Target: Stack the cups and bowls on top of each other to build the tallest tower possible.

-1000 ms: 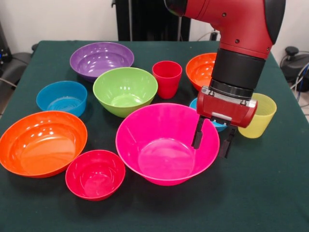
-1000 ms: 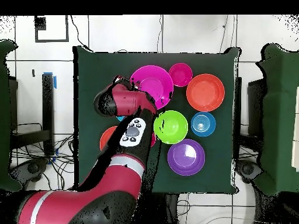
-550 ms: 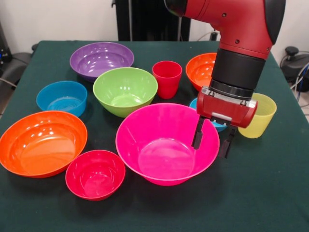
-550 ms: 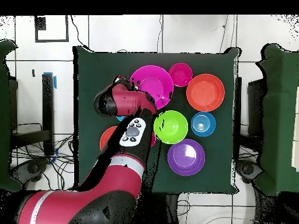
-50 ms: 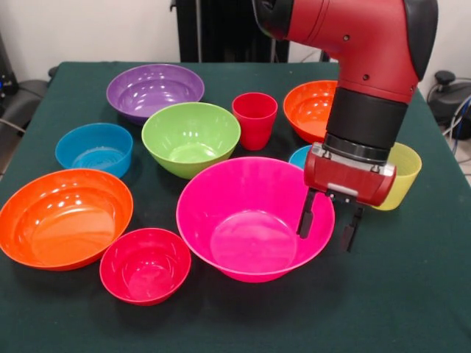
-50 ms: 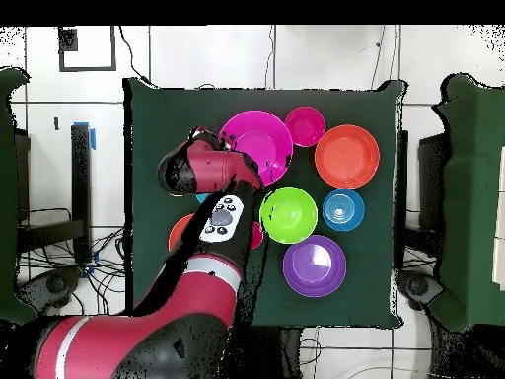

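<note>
Near the table's point(image 5: 412, 309) front edge in the front view sits the big pink bowl point(image 5: 254, 219), upright and empty, with nothing stacked in it. Straddling its right rim is the gripper point(image 5: 330, 225), its two black fingers point(image 5: 305, 214) spread open, one inside the bowl, one outside, gripping nothing. Just behind stand the green bowl point(image 5: 190, 137), the red cup point(image 5: 255, 119) and the yellow cup point(image 5: 397, 176), with a blue bowl point(image 5: 300, 157) mostly hidden by the arm point(image 5: 360, 88). Farther off lie the purple bowl point(image 5: 154, 90), two orange bowls point(image 5: 62, 218), another blue bowl point(image 5: 93, 148) and the small red-pink bowl point(image 5: 145, 265).
</note>
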Controlling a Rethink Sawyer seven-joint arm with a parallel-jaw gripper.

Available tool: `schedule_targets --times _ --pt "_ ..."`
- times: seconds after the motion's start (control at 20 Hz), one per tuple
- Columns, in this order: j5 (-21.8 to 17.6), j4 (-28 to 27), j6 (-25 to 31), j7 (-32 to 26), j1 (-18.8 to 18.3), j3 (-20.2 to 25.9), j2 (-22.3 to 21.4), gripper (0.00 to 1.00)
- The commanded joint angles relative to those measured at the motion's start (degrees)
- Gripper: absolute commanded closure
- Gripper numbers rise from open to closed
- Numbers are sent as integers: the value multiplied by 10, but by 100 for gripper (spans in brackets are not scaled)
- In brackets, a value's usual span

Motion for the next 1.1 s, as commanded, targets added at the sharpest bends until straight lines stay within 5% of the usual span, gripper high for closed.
schedule_targets --times 0.05,1.1 --pt "-37 -30 71 -13 9 54 37 0" --pt "-46 -26 87 -33 0 66 29 0"
